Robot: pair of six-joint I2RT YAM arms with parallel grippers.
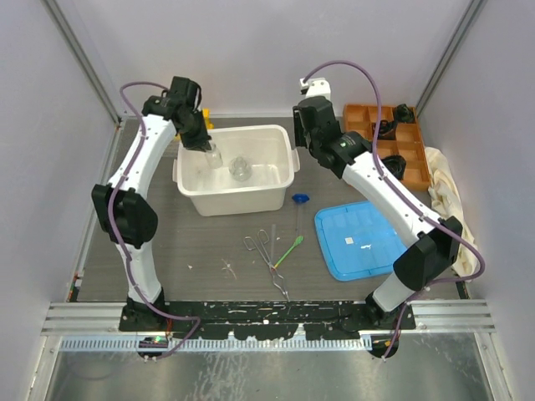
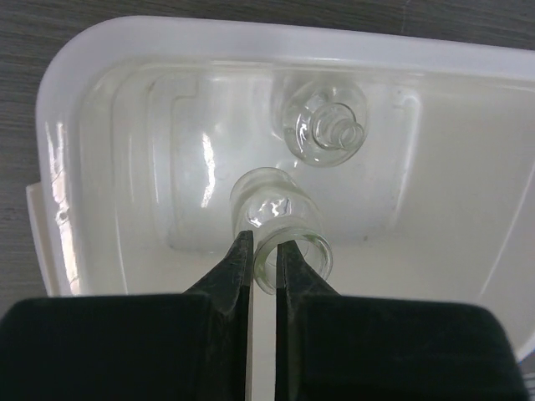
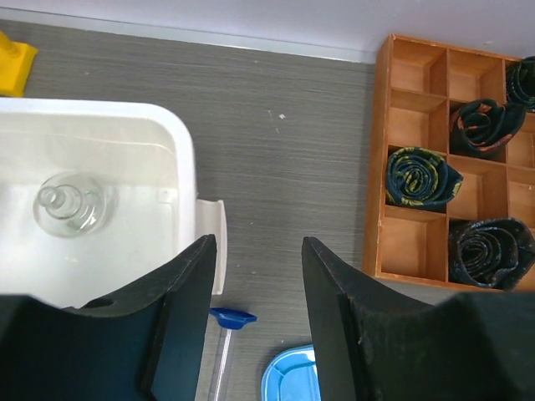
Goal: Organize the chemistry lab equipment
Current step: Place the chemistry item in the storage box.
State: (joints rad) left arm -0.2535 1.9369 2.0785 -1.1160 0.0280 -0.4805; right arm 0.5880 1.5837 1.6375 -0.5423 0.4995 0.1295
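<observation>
Lying nearest, lower centre of the top view: metal tongs, flat on the surface. The green spatula lies just beside them on the right.

Right of these: blue lid, flat.

Just above the spatula: blue-based cylinder, on its side, base toward the bin.

Centre: white bin. Inside it stands one small clear glass flask, upright, neck up.

Upper left: left pincer, clenched on the mouth rim of a second flask. That flask is tilted, within the bin's left half and apart from the first. Whether it touches the bin floor cannot be told.

Upper centre: right pincer, released and empty, above the strip of surface between the bin's right wall and the tray.

Farthest, upper right: orange compartment tray holding black rolls. A cream cloth lies at its right edge.
</observation>
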